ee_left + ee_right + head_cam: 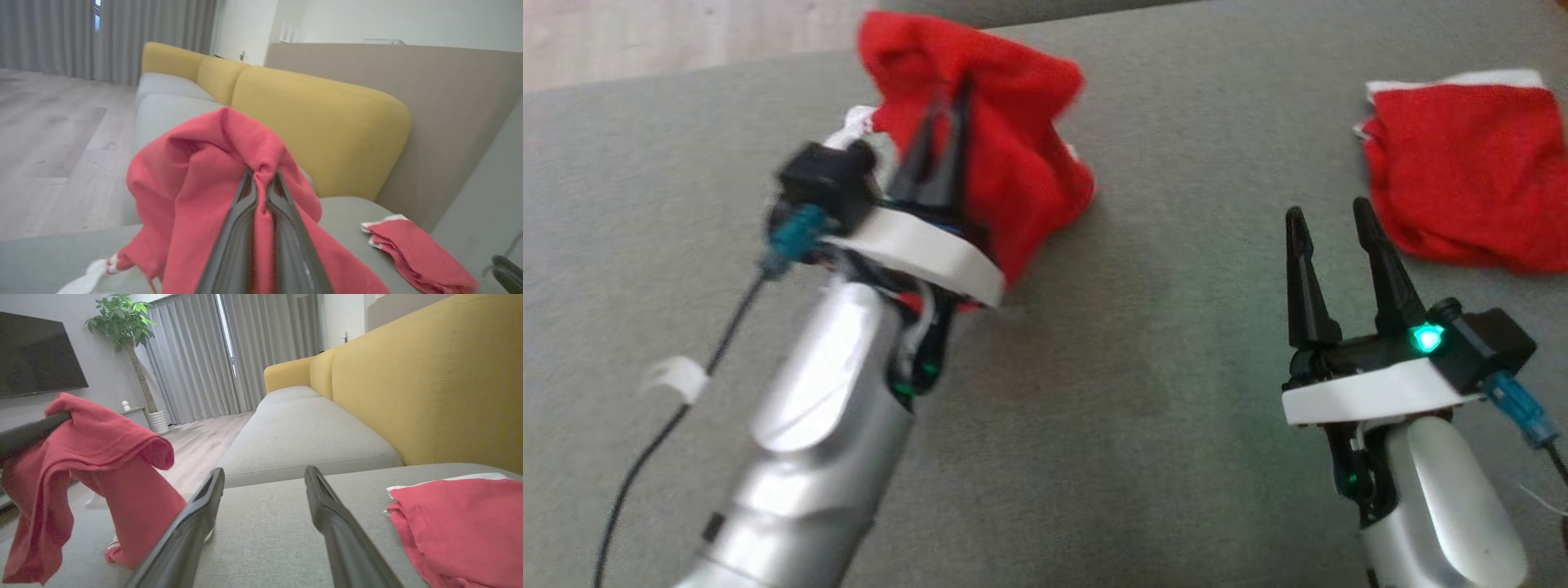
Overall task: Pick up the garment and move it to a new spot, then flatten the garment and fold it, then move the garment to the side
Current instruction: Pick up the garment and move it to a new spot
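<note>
We have the red garment (1021, 155) pinched in our left gripper (956, 90), whose two dark fingers are pressed together on a fold of cloth near its top. The garment hangs bunched from that grip at the far left of the grey sofa seat (1143, 392), draping down on both sides of the fingers. In the right wrist view its lower end reaches down to the seat, where a bit of white trim shows.

Our right gripper (1329, 210) is at the near right above bare seat, its fingers standing wide apart with nothing between them. Another red garment (1470, 171) with a white edge lies folded flat on the seat at the far right, near the right gripper's fingertips and well apart from the held one.

A yellow backrest (322, 122) rises beside the seat. Past the seat's far left edge we see pale wood floor (53, 155), grey curtains (196, 355) and a potted plant (122, 322).
</note>
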Tool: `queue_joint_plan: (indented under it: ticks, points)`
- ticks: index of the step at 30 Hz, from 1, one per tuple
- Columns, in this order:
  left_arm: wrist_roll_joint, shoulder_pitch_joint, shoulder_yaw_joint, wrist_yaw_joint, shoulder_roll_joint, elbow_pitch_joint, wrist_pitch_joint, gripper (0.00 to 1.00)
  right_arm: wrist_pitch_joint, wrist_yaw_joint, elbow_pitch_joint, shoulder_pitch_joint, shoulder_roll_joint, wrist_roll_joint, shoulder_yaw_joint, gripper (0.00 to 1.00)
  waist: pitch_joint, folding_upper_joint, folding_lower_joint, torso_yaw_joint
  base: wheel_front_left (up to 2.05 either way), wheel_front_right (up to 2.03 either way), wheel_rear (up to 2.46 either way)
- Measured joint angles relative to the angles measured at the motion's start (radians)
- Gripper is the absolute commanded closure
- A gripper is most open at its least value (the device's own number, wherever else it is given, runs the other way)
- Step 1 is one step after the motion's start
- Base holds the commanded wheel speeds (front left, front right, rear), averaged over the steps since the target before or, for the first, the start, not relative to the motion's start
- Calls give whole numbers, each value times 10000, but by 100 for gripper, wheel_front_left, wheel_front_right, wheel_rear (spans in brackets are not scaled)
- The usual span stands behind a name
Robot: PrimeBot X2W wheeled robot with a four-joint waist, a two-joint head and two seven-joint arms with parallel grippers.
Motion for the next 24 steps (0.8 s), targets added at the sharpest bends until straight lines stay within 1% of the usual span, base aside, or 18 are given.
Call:
queue_joint_plan:
  ticks: [2,3,5,6,8,11,13,15,19,21,24]
  points:
    - [-230,2,-474,2,-81,0,-12,100,0,0,-38,-77,0,59,-29,0,81,0,0,-268,0,0,0]
    - [-341,1,-694,2,-84,0,-54,0,0,0,-44,-79,0,59,-44,0,118,0,0,-383,0,0,0]
    - [-594,-1,-1122,38,-84,-10,-242,0,0,0,-42,-74,0,59,-67,0,189,0,0,-574,0,0,0]
    - [-594,-1,-1122,38,-84,-10,-242,0,0,0,-42,-74,0,59,-67,0,189,0,0,-574,0,0,0]
    - [-686,-12,-1409,230,-100,-8,-531,0,0,0,-36,-73,0,59,-88,0,241,0,0,-671,0,0,0]
    - [-685,-65,-1346,500,-109,140,-1005,0,0,0,-31,-71,0,59,-236,0,229,0,0,-562,0,0,0]
    - [-683,-63,-1139,589,33,280,-1283,0,0,0,-25,-66,0,56,-303,0,178,0,0,-409,0,0,0]
    - [-656,-44,-890,614,307,339,-1511,0,0,0,-21,-58,0,38,-345,0,113,0,0,-225,0,0,0]
    - [-435,209,-288,723,1246,303,-1868,0,0,0,17,-42,0,10,-412,0,-71,0,0,195,0,0,0]
    - [-410,717,58,796,1613,203,-1929,0,0,0,40,-13,2,-65,-464,0,-176,0,0,425,0,0,0]
    - [-391,1827,395,800,1871,-77,-1996,0,0,0,56,130,2,-92,-596,0,-327,0,-1,798,0,0,0]
